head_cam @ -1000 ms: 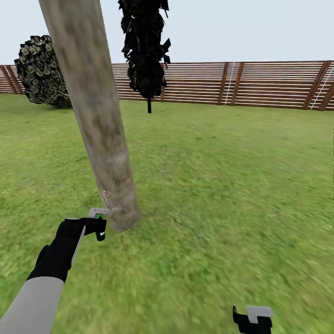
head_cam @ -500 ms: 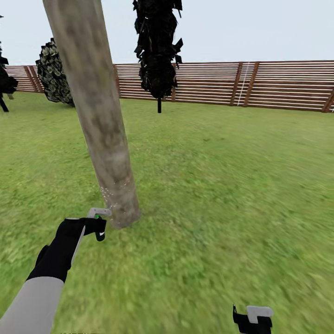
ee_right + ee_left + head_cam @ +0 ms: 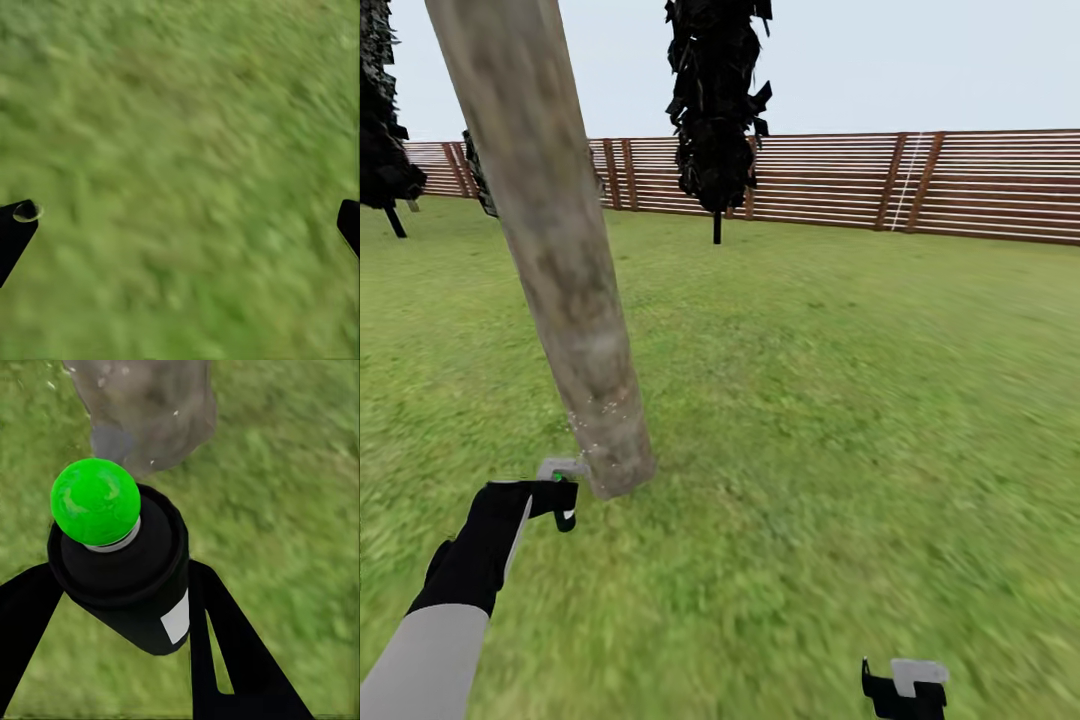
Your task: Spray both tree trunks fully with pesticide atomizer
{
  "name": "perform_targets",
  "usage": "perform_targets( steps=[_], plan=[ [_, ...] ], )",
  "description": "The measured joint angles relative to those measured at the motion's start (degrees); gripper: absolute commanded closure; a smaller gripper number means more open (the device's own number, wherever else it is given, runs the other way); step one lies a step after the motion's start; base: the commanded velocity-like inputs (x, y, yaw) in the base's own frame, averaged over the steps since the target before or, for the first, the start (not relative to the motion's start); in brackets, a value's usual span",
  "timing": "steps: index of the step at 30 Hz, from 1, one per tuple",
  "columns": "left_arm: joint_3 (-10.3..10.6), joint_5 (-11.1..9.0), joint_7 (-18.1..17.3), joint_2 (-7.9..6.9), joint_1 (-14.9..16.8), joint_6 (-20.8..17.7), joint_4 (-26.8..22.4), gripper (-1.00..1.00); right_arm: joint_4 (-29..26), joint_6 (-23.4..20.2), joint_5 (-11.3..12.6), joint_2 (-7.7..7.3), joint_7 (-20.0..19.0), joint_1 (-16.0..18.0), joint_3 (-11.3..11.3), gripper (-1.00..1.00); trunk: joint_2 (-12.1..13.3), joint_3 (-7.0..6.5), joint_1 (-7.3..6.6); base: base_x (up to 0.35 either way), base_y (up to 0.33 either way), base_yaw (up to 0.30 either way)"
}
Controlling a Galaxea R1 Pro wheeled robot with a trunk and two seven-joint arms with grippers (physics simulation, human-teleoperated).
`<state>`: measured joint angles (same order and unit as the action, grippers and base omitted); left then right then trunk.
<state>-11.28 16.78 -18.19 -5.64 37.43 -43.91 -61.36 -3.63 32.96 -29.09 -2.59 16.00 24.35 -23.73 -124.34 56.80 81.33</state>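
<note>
A thick, pale grey-brown mottled tree trunk [image 3: 550,240] leans up from the lawn right in front of me. My left gripper [image 3: 560,495] hangs just short of its base, shut on the pesticide atomizer [image 3: 120,577], a black body whose round tip [image 3: 95,501] shows bright green. The tip points at the trunk's foot [image 3: 150,412]. Tiny whitish pesticide specks [image 3: 600,420] dot the lower trunk. My right gripper [image 3: 905,690] sits low at the right over bare grass, open, with its fingertips [image 3: 15,225] wide apart and nothing between them.
A brown slatted fence [image 3: 960,185] rings the lawn at the back. A slim dark cypress-like tree [image 3: 715,100] stands before it, another one [image 3: 380,110] at the far left. Open grass stretches to the right of the trunk.
The whole view has shifted, with the fence and dark trees sliding right. My left gripper stays by the trunk's base, a little lower and further left in the picture. The right gripper is unchanged.
</note>
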Motion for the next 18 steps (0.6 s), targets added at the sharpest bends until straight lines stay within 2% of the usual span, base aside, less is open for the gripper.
perform_targets(
  steps=[2,6,9,11,12,16,18],
  plan=[
    [0.21,-0.15,0.2,0.6,-0.84,0.04,0.53,1.0,0.03,0.0,0.0,0.04,0.01,0.0,0.0,-1.0,0.0,0.0,0.0,0.144,-0.268,0.083],
    [0.16,-0.14,0.26,0.9,-0.88,0.06,2.3,1.0,0.03,0.0,0.0,0.02,0.0,0.0,0.0,-1.0,0.0,0.0,0.0,0.145,-0.251,0.014],
    [-0.97,0.36,0.2,-0.93,-1.09,0.37,6.79,1.0,0.03,0.0,0.0,-0.01,0.0,0.0,0.0,-1.0,0.0,0.0,0.0,0.147,-0.142,0.001],
    [-1.83,0.44,0.18,-2.97,-1.28,0.47,7.7,1.0,0.03,0.0,0.0,-0.02,0.0,0.0,0.0,-1.0,0.0,0.0,0.0,0.095,-0.067,0.0],
    [-1.74,-0.18,0.18,-2.98,-1.71,0.38,8.04,1.0,0.03,0.0,0.0,0.01,0.0,0.0,0.0,-1.0,0.0,0.0,0.0,0.02,-0.011,0.0],
    [-1.67,-0.68,0.17,0.01,-1.75,0.74,8.02,1.0,0.03,0.0,0.0,0.03,0.0,0.0,-0.01,-1.0,0.0,0.0,0.0,0.005,-0.003,0.0],
    [-1.69,-0.22,0.18,0.72,-1.68,1.8,8.02,1.0,0.03,0.0,0.0,0.0,0.0,0.0,-0.01,-1.0,0.0,0.0,0.0,0.0,0.0,0.0]
  ],
)
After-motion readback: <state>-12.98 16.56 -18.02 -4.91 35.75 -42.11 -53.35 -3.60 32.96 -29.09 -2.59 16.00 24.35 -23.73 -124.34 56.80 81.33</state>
